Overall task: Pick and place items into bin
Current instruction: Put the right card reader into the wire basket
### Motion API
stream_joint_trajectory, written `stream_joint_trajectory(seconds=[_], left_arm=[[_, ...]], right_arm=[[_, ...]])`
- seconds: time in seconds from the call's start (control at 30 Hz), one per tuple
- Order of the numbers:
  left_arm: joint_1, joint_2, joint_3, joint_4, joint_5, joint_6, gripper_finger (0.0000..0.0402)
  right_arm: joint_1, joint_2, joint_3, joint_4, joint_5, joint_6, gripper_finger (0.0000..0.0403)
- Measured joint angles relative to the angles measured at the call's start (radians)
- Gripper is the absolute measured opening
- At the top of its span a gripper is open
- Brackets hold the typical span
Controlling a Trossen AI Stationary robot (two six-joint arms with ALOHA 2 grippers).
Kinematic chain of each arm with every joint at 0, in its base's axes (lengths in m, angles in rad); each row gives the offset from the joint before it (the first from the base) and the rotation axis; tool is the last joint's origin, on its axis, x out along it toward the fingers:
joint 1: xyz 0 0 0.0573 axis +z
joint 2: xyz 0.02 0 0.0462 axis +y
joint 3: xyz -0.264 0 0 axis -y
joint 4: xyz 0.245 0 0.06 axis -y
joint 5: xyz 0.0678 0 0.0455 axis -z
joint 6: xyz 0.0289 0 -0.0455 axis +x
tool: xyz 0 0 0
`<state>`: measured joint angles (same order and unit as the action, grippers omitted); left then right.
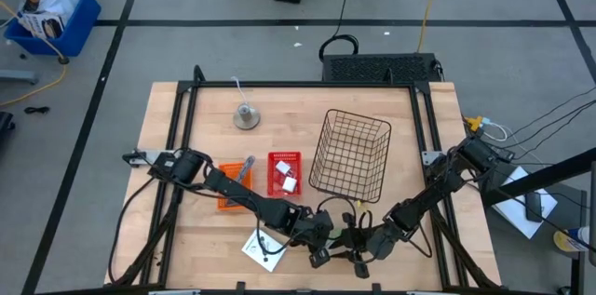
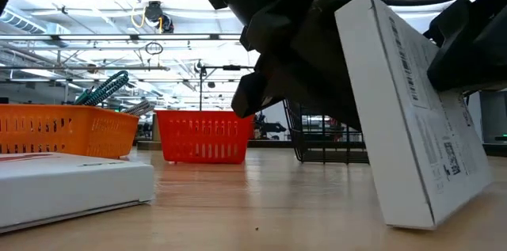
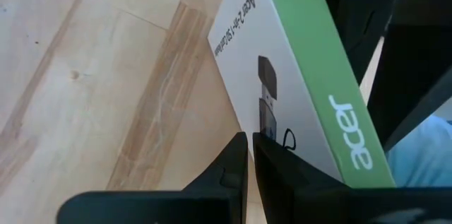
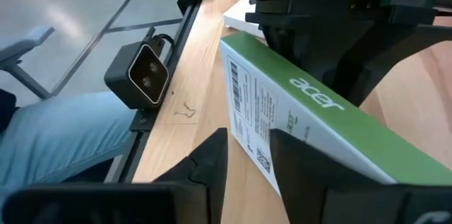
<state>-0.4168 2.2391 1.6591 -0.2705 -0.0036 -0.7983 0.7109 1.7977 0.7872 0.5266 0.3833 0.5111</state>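
A white card, really a flat white box with a green "acer" side [image 2: 412, 116] [image 3: 282, 61] [image 4: 311, 104], stands tilted near the table's near edge, its lower edge on the wood. My right gripper [image 4: 248, 157] [image 1: 358, 244] is part open beside its barcode face. My left gripper [image 3: 251, 143] [image 1: 321, 239] is shut, its tips right at the box's printed face. A second white card [image 1: 261, 247] [image 2: 63, 184] lies flat to the left. The teal-handled tool [image 2: 107, 89] and the grey tool [image 1: 244, 172] stick out of an orange bin. Small white blocks [image 1: 286, 176] lie in a red bin. My left gripper has its shut fingertips [image 3: 236, 146] at the lower part of the box's printed white face [image 3: 265, 121]; whether they touch it I cannot tell. My right gripper has both its fingers on the barcode side of the box. The box is tilted, its bottom edge [image 2: 408, 223] on the table.
A black wire basket [image 1: 352, 154] [image 2: 325, 140] stands right of the red bin [image 1: 284, 172], with the orange bin [image 1: 233, 185] to its left. A round grey bell-like object [image 1: 246, 116] sits farther back. A camera [image 4: 141, 75] and a person's blue-clad leg [image 4: 56, 146] are at the near edge.
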Motion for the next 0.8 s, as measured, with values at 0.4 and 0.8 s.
stream_joint_trajectory(seconds=[0.4, 0.8], left_arm=[[0.0, 0.0, 0.0, -0.015, -0.01, 0.002, 0.0031], [-0.001, -0.003, 0.002, -0.019, -0.009, 0.005, 0.0031]], right_arm=[[0.017, 0.0, 0.0, 0.017, 0.011, -0.027, 0.01], [0.044, 0.0, 0.0, 0.012, 0.018, 0.027, 0.0096]])
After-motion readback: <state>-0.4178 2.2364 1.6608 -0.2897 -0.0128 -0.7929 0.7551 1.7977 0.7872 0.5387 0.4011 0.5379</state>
